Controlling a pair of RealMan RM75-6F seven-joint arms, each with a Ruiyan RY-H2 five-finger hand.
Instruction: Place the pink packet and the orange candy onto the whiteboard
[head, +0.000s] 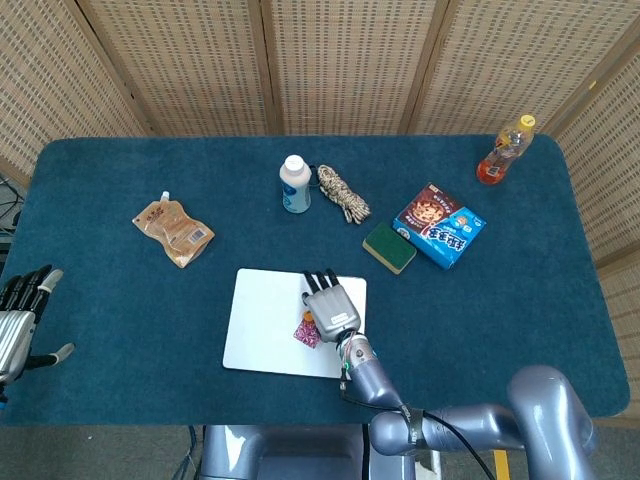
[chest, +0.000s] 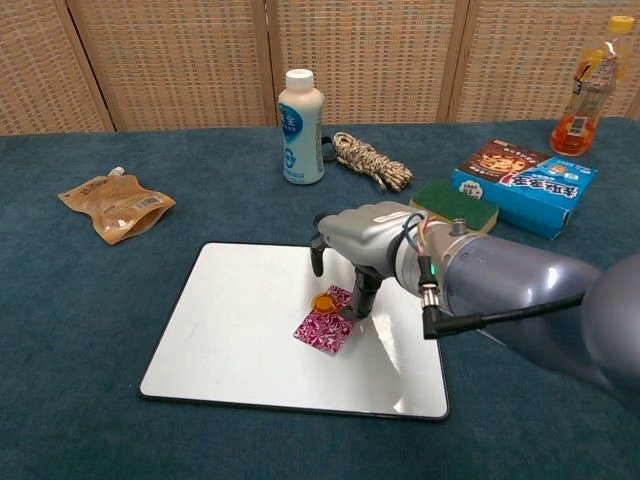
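Note:
The whiteboard (chest: 230, 340) (head: 262, 320) lies flat at the table's front middle. On it rests the pink patterned packet (chest: 323, 330) (head: 302, 333), partly hidden under my right hand in the head view. The small round orange candy (chest: 322, 301) sits on the packet's upper edge. My right hand (chest: 362, 250) (head: 330, 305) hovers just above them with its fingers apart; the thumb points down beside the candy and another finger is lifted clear of it. My left hand (head: 20, 320) hovers over the table's left end, its fingers spread and holding nothing.
A tan pouch (chest: 115, 205) lies at the left. A white bottle (chest: 300, 125) and a coil of rope (chest: 370, 160) stand behind the board. A green sponge (chest: 455, 205), a blue snack box (chest: 525, 185) and an orange drink bottle (chest: 585, 90) sit to the right.

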